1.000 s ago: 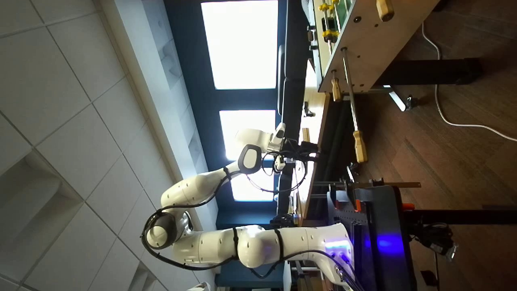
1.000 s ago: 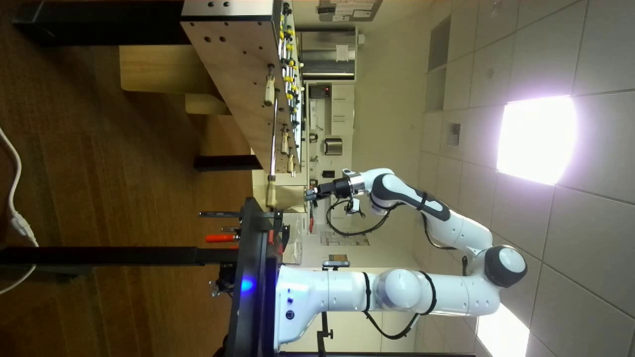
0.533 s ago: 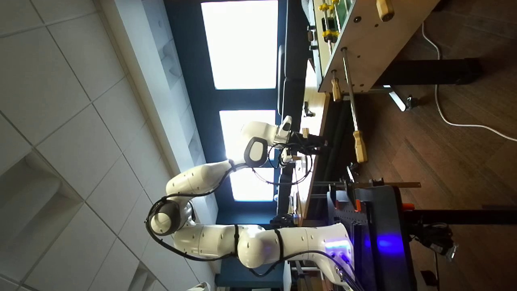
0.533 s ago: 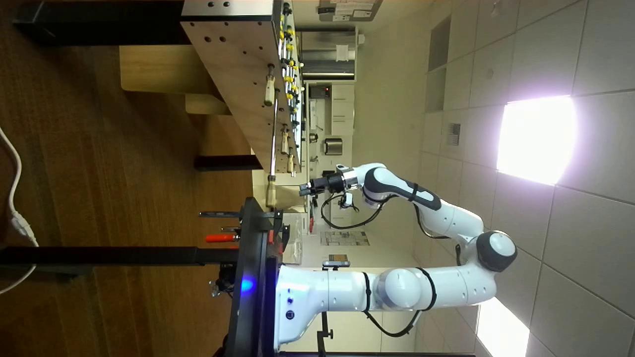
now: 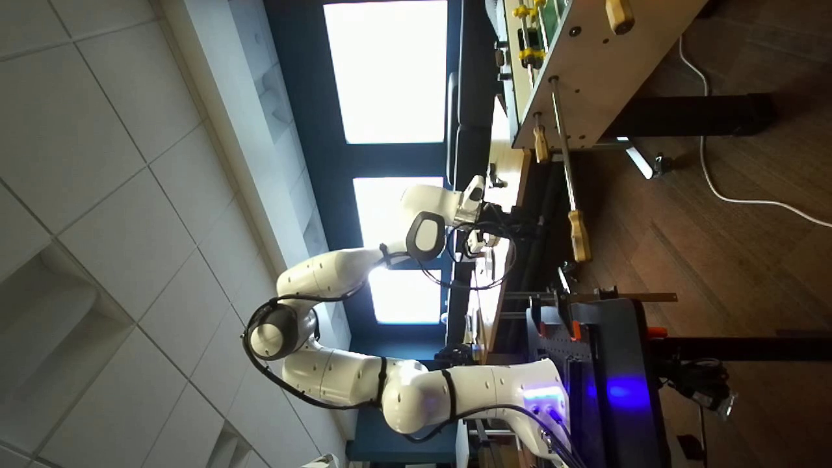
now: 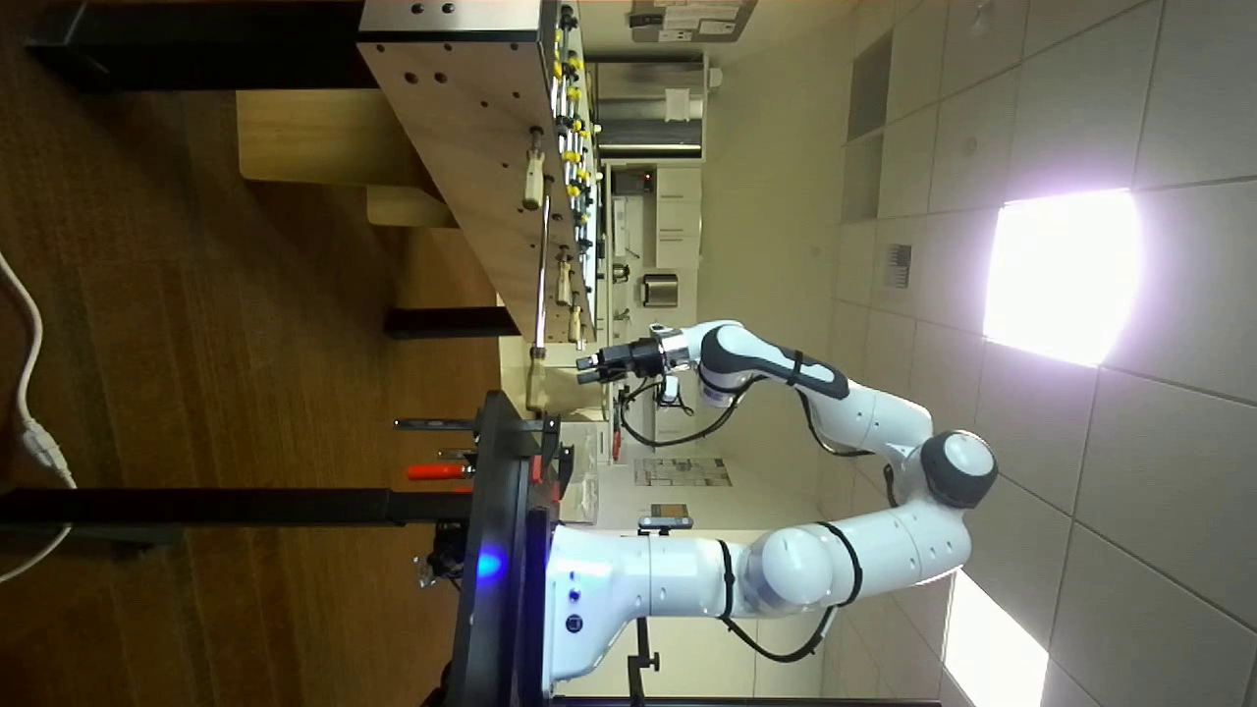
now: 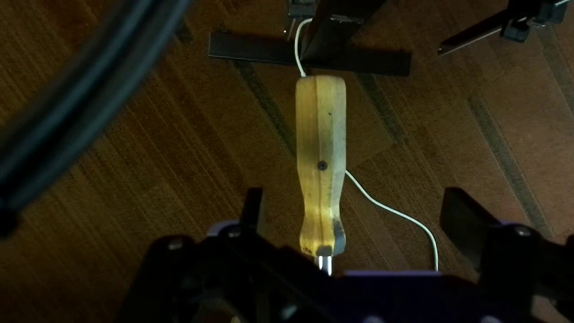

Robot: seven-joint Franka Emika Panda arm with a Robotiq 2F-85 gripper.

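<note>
room shows either side of the wooden handle (image 7: 320, 152), seen between the spread fingers (image 7: 466, 215); a cable (image 7: 119, 74) loops alongside.

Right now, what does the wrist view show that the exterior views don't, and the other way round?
Only the wrist view shows a dark round spot and grey patches on the wooden handle.

Only the exterior views show the white arm, the tiled ceiling and the yellow game figures.

All of them share that handle with its metal rod, the end effector, the brown floor and a white cable.
</note>
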